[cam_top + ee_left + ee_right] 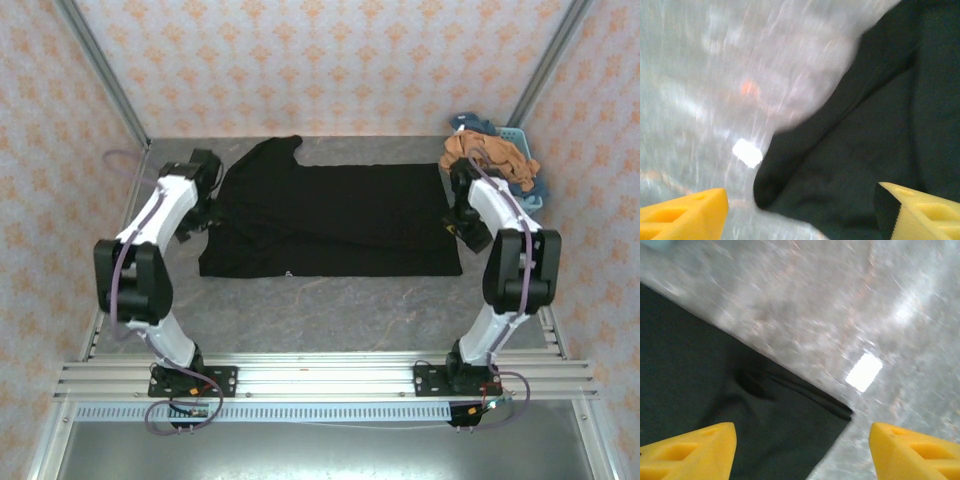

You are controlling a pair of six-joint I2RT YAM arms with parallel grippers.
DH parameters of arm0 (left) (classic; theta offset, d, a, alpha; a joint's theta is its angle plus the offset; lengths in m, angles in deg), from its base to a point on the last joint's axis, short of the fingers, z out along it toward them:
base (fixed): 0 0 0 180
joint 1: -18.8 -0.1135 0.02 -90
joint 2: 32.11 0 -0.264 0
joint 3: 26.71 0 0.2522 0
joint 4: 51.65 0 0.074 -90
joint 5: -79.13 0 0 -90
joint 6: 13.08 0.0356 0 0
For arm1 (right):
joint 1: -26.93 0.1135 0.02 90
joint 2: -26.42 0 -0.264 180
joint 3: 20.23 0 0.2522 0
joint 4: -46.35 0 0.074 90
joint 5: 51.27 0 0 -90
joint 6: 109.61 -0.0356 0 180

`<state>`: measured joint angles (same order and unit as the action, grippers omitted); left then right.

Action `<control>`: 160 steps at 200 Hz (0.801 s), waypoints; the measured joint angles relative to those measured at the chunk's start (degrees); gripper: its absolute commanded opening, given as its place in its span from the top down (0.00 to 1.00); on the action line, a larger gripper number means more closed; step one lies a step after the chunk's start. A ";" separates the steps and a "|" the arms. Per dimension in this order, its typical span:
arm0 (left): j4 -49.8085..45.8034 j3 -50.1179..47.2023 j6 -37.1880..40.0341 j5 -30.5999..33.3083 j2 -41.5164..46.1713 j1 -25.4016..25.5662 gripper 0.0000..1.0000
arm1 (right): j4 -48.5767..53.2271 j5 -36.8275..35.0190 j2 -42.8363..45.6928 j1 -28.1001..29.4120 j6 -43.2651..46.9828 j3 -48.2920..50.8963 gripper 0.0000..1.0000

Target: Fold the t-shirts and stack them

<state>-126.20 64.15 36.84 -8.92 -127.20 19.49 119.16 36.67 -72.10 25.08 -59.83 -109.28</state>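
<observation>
At opposite edges of the black t-shirt (330, 220), the left tool (801, 212) and right tool (802, 452) gape wide, gripping nothing.

Left arm (158, 215) and right arm (497, 212) reach forward, wrists bent down, yellow fingers (680, 212) spread apart.
</observation>
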 measured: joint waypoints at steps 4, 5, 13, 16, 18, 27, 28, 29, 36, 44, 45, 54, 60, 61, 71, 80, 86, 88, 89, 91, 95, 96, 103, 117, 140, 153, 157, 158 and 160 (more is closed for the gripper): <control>0.61 -1.86 -0.59 -1.25 1.07 -0.48 0.23 | -0.28 0.48 1.18 -0.04 0.07 1.57 0.32; 0.83 -2.91 -0.66 -1.70 1.60 -0.74 0.23 | -0.31 0.59 1.42 -0.02 0.07 1.86 0.32; 2.01 -7.17 -1.97 -4.46 3.54 -1.79 0.24 | -1.05 1.95 3.61 -0.09 0.52 5.18 0.32; 2.58 -8.68 -2.43 -5.49 4.07 -2.21 0.24 | -1.44 2.49 4.22 -0.09 0.72 6.25 0.32; 2.95 -9.75 -2.67 -6.12 4.35 -2.49 0.25 | -1.60 2.86 4.57 -0.09 0.74 7.04 0.32; 4.83 -13.49 -4.04 -8.90 4.87 -3.69 0.26 | -2.45 4.50 5.42 -0.24 1.42 9.73 0.33; 4.96 -13.73 -4.17 -9.09 4.87 -3.78 0.27 | -2.56 4.66 5.46 -0.24 1.49 9.92 0.33; 5.29 -14.23 -4.35 -9.51 4.90 -3.96 0.27 | -2.82 4.96 5.51 -0.26 1.62 10.34 0.33; 6.58 -16.11 -5.09 -10.99 4.79 -4.70 0.29 | -3.85 6.21 5.55 -0.57 2.03 12.04 0.33; 7.72 -17.68 -5.53 -12.39 4.46 -5.44 0.31 | -5.27 7.48 5.53 -1.07 2.38 13.86 0.33; 7.87 -17.86 -5.57 -12.59 4.39 -5.57 0.31 | -5.51 7.69 5.53 -1.18 2.45 14.16 0.33; 8.28 -18.36 -6.08 -13.44 3.80 -6.12 0.34 | -6.62 9.07 5.53 -2.25 2.69 15.87 0.33; 8.48 -18.38 -6.12 -13.66 3.39 -6.34 0.35 | -7.15 9.75 5.53 -2.93 2.86 16.57 0.33; 8.52 -18.38 -6.16 -13.68 3.34 -6.36 0.35 | -7.28 9.84 5.53 -3.08 2.89 16.70 0.33; 9.05 -18.40 -6.19 -13.77 2.86 -6.38 0.36 | -8.15 10.58 5.49 -4.37 2.97 17.62 0.34; 9.49 -18.67 -6.23 -13.70 2.75 -6.38 0.36 | -8.70 10.91 5.46 -5.22 3.08 18.01 0.35; 9.81 -18.97 -6.40 -13.62 2.78 -6.38 0.36 | -8.98 10.97 5.42 -5.62 3.08 18.16 0.35; 9.90 -19.10 -6.45 -13.57 2.78 -6.38 0.37 | -9.11 10.95 5.42 -5.73 3.08 18.21 0.35; 10.01 -19.17 -6.40 -13.55 2.78 -6.38 0.37 | -9.20 10.95 5.42 -5.77 3.08 18.21 0.35; 10.10 -19.28 -6.45 -13.55 2.78 -6.38 0.38 | -9.25 10.95 5.42 -5.79 3.06 18.25 0.36; 10.43 -19.54 -6.60 -13.53 2.78 -6.38 0.39 | -9.49 10.95 5.40 -5.88 3.08 18.32 0.36; 10.54 -19.58 -6.60 -13.53 2.78 -6.38 0.39 | -9.51 10.93 5.40 -5.88 3.08 18.34 0.36; 11.21 -20.04 -6.82 -13.51 2.71 -6.40 0.43 | -9.90 10.93 5.38 -5.88 3.06 18.51 0.37; 12.09 -20.20 -7.21 -13.33 2.23 -6.49 0.49 | -10.67 10.91 5.22 -5.88 3.02 18.97 0.40; 13.14 -19.39 -7.48 -12.13 -0.52 -6.78 0.53 | -12.07 10.84 3.76 -6.01 3.17 19.37 0.50; 13.14 -18.62 -7.43 -11.21 -1.84 -7.21 0.54 | -12.92 10.84 2.60 -6.08 3.13 19.37 0.56; 13.14 -18.38 -7.37 -10.75 -2.01 -7.48 0.55 | -13.18 10.88 2.36 -6.08 2.97 19.34 0.57; 13.14 -18.34 -7.34 -10.69 -2.03 -7.50 0.55 | -13.33 10.91 2.32 -6.08 2.95 19.32 0.58; 13.09 -18.21 -7.30 -10.43 -2.08 -7.58 0.55 | -13.35 10.88 2.23 -6.08 3.08 19.28 0.59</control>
<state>-113.11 45.94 29.54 -19.34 -129.28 11.91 105.80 47.55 -69.87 19.00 -56.75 -90.00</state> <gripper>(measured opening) 0.467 0.468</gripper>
